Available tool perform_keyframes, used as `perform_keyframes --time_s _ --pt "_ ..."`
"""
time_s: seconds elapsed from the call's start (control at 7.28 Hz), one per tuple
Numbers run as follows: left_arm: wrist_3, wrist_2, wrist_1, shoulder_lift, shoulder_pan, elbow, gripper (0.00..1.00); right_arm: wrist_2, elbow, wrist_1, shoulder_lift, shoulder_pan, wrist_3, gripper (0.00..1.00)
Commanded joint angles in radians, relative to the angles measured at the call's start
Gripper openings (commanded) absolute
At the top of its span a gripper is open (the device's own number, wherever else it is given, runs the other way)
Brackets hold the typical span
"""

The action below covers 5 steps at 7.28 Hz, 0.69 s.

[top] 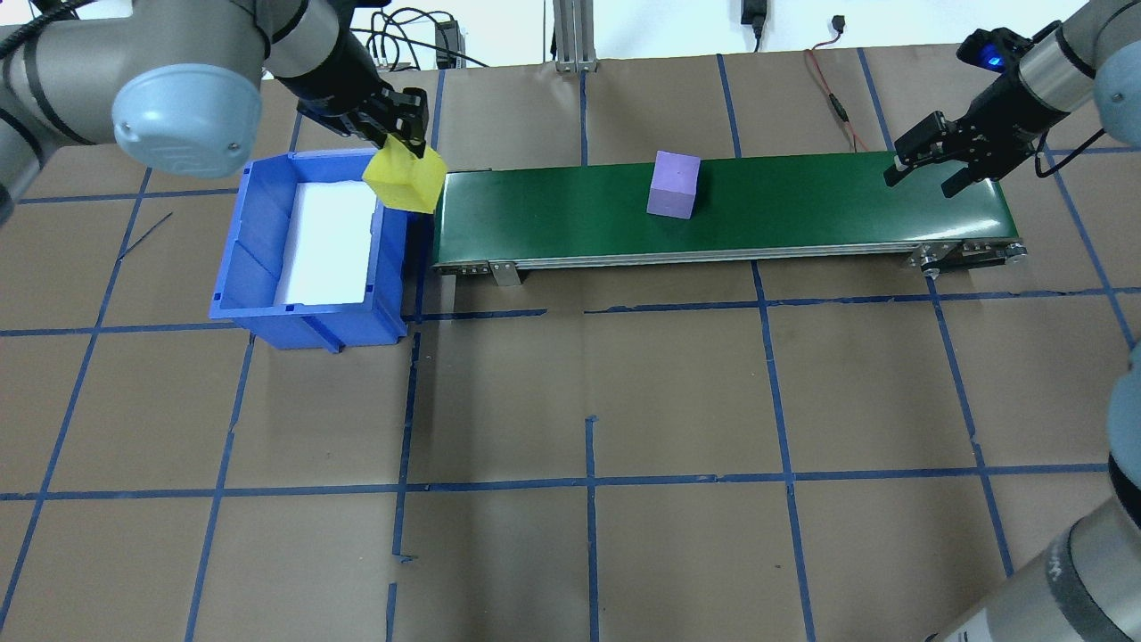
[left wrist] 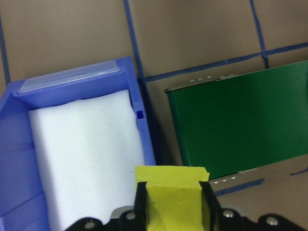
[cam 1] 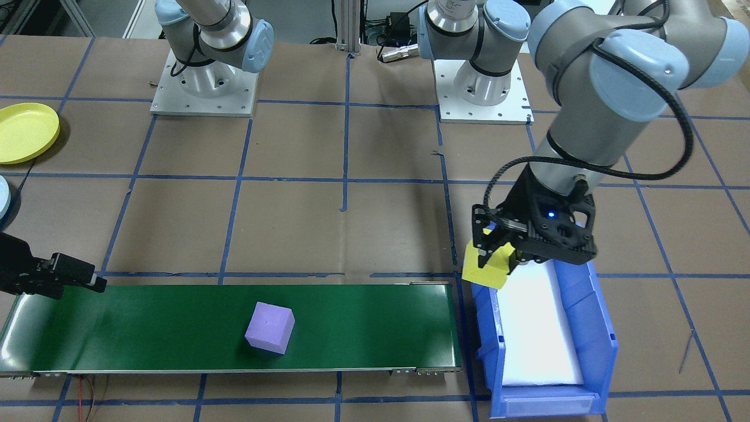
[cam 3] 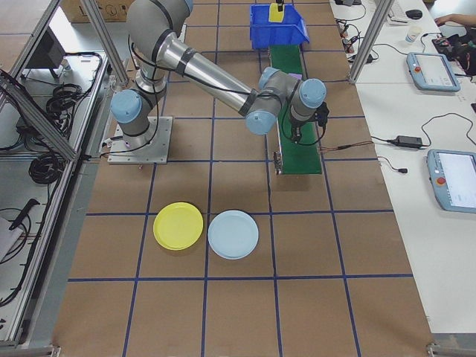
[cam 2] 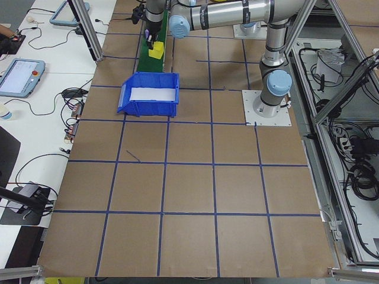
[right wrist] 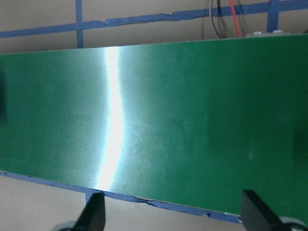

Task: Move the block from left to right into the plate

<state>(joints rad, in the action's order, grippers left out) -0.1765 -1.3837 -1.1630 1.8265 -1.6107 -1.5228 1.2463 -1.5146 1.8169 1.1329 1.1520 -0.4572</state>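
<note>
Carrying the yellow block [top: 406,181] clamped over the bin [top: 258,267], the left claw [top: 398,143] nears the belt [top: 802,209] — purple block [top: 673,184] rides mid-belt; right claw [top: 923,174] gapes empty at 3 o'clock; plates [cam 3: 178,225] unfilled.

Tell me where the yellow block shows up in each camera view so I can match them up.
Front-facing: yellow block right of centre, in the left pincer.
Overhead: upper left.
Exterior left: top, small.
Exterior right: top edge, tiny.
Left wrist: bottom centre, between the fingers.
Right wrist: not in it.
Shared landmark: the blue bin, beside the green belt's end.
</note>
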Motion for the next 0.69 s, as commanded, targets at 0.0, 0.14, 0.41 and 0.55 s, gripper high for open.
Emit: perform_keyframes --time_s 0.0,0.14,0.41,0.55 --pt "0.028 0.037 0.113 0.100 -0.061 -0.002 0.40 0.001 -0.001 0.016 -0.004 0.000 0.000 1.00" --pt "0.028 0.035 0.171 0.140 -0.070 -0.002 0.40 0.001 -0.001 0.016 -0.004 0.000 0.000 1.00" --pt "0.025 0.029 0.204 0.164 -0.071 -0.031 0.40 -0.033 -0.001 0.080 -0.024 0.000 0.000 1.00" --pt "0.025 0.028 0.277 0.180 -0.071 -0.054 0.40 -0.030 -0.002 0.082 -0.027 0.000 0.011 1.00"
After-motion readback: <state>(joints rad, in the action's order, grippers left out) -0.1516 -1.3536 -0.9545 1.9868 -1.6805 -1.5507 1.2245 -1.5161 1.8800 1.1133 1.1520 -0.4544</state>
